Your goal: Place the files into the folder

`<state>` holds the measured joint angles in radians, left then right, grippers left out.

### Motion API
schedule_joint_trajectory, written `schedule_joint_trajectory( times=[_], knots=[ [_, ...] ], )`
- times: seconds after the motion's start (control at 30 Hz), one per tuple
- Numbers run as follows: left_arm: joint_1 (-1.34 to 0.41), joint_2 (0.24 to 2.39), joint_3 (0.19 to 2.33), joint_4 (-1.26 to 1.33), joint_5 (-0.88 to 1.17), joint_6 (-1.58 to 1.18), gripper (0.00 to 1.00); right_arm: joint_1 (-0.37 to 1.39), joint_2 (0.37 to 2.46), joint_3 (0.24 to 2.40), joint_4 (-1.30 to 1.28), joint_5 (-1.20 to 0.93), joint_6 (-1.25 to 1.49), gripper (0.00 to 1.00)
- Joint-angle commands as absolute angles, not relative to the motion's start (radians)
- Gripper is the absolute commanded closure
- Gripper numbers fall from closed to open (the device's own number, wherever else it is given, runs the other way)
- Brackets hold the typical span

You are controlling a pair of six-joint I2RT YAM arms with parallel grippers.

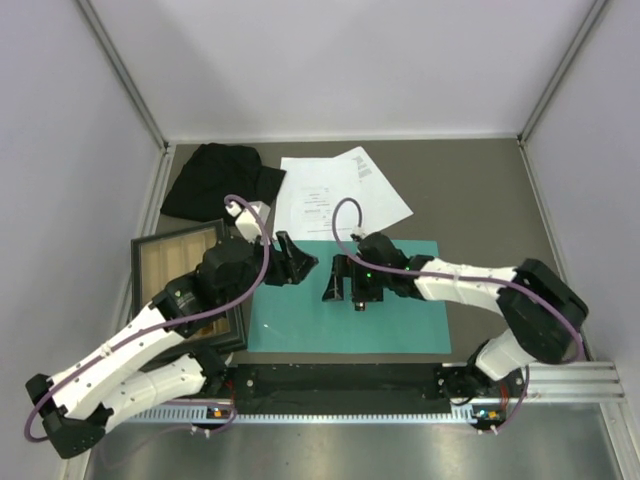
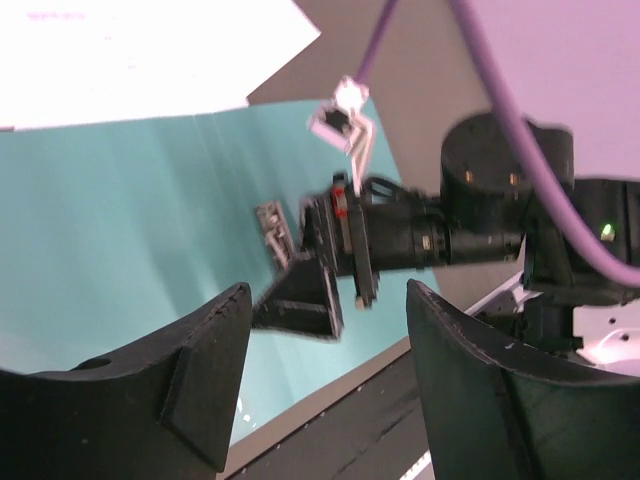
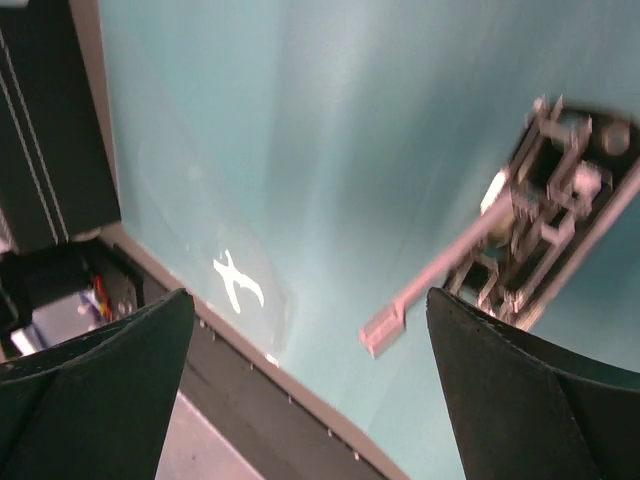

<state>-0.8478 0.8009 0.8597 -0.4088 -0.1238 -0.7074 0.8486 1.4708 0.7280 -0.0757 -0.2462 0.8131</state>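
- Status: the files (image 1: 335, 190) lie fanned on the table (image 1: 480, 200) on the far side of the folder (image 1: 400, 310). Their near edge meets the folder's far edge; we cannot tell whether it overlaps. No sheet is in the folder yet.
- The folder lies flat in front of both bases. A metal clip (image 3: 545, 215) with a lever (image 3: 440, 265) shows on its upward face, so we judge that the inside face is exposed and ready to load.
- Left gripper (image 1: 297, 262): fingers partly open with nothing between them, poised over the folder's left part.
- Right gripper (image 1: 348, 288): fingers spread and likewise empty, hanging above the folder near the clip.
- Step in hand, as we judge it: reach across to the files and bring the sheets onto the folder.
- We do not try to pinch a flat sheet from above. We press one fingertip on the top sheet and drag it toward the bases until it lies over the teal surface, or until an edge lifts enough to grip.
- We hold the folder down with the other gripper so that it does not slide with the paper.
- We move the sheets as one stack where possible, because fanned sheets tend to separate.
- We steer the incoming paper edge clear of the lever, and we mind the wrists, which are near each other.
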Motion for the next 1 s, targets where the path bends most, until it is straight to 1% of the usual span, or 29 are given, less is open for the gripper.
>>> schedule_joint_trajectory(
  times=[0.0,0.07,0.1,0.17,0.33,0.47,0.7,0.8,0.87,0.97],
  knots=[
    [-0.847,0.784,0.836,-0.471,-0.126,-0.709,0.32,0.851,1.561,0.958,-0.096,-0.167,0.752,0.02],
    [-0.847,0.793,0.833,-0.474,-0.120,-0.706,0.33,0.841,1.621,1.034,-0.179,-0.132,0.697,0.02],
    [-0.847,0.798,0.830,-0.472,-0.118,-0.706,0.34,0.836,1.640,1.096,-0.198,-0.123,0.683,0.01],
    [-0.847,0.801,0.812,-0.453,-0.110,-0.706,0.35,0.812,1.696,1.141,-0.216,-0.129,0.658,0.01],
    [-0.847,0.805,0.746,-0.391,-0.098,-0.698,0.34,0.747,1.796,1.221,-0.195,-0.201,0.632,0.01],
    [-0.847,0.879,0.746,-0.377,-0.071,-0.673,0.34,0.715,1.876,1.314,-0.202,-0.268,0.580,0.01],
    [-0.847,0.986,0.768,-0.356,-0.057,-0.684,0.32,0.681,1.790,1.407,-0.337,-0.207,0.488,0.01],
    [-0.845,1.028,0.805,-0.359,-0.103,-0.698,0.31,0.614,1.789,1.437,-0.411,-0.160,0.468,0.01],
    [-0.838,1.061,0.840,-0.344,-0.144,-0.725,0.30,0.546,1.801,1.453,-0.440,-0.172,0.445,0.01],
    [-0.801,1.156,0.897,-0.275,-0.120,-0.748,0.30,0.457,1.847,1.521,-0.501,-0.163,0.379,0.01]
  ],
)
